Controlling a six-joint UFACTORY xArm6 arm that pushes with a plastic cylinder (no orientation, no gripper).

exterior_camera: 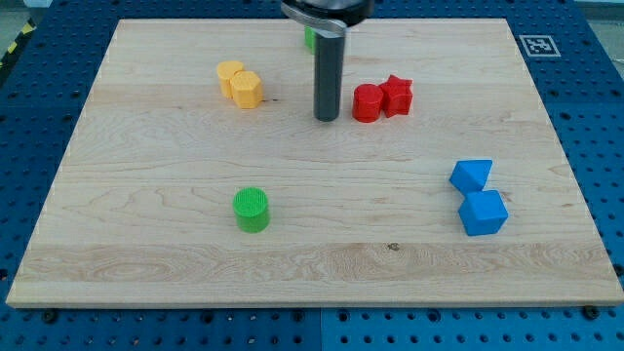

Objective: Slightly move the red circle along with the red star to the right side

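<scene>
The red circle (368, 102) sits in the upper middle of the wooden board (175, 263). The red star (397, 95) touches its right side. My tip (327, 119) stands on the board just left of the red circle, with a small gap between them. The rod (328, 73) rises straight up from the tip to the view's top.
Two yellow blocks (240, 84) touch each other at upper left. A green cylinder (252, 210) stands at lower left of centre. Two blue blocks (478, 195) sit at the right. A green block (308, 39) is mostly hidden behind the rod at the top.
</scene>
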